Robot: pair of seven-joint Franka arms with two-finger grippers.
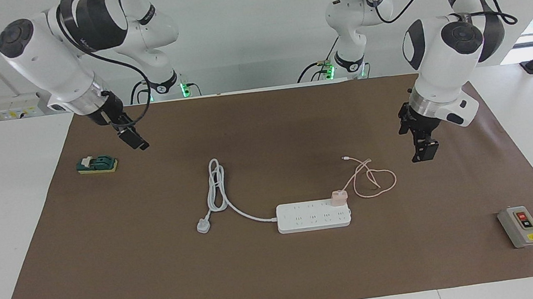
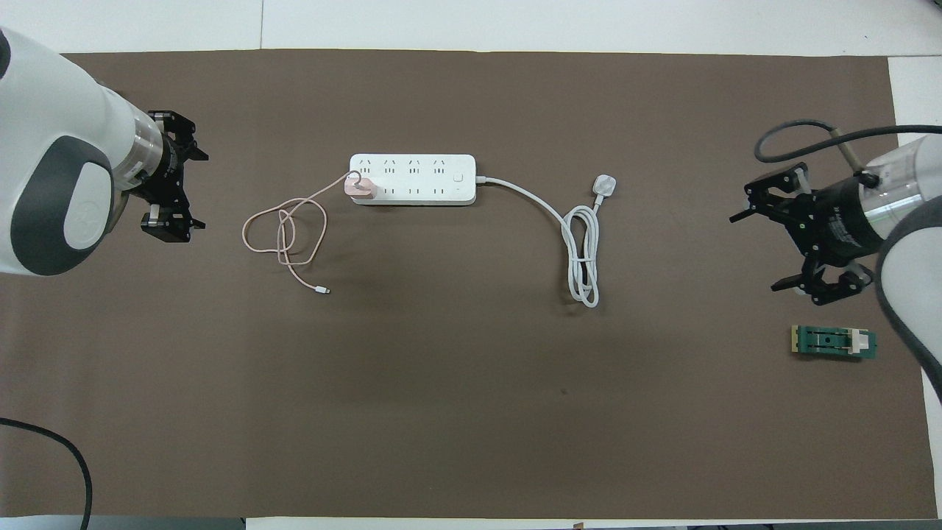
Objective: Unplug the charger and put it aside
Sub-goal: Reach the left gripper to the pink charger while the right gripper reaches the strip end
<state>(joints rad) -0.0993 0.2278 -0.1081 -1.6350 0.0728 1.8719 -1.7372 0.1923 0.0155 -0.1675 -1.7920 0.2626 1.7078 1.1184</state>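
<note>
Overhead view: charger (image 2: 360, 189) at power strip (image 2: 412, 179) end.

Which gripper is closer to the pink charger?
Left. The left gripper hangs over the mat just off the charger's end of the power strip. The right gripper hangs near the green block at its own end.

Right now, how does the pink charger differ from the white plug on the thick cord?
The charger is pale pink and sits plugged into the power strip; the white plug lies loose on the mat, in no socket. The charger's cable is thin, pink and loosely looped; the plug's cord is thick, white and folded into a long bundle. Both lie apart from the grippers.
</note>
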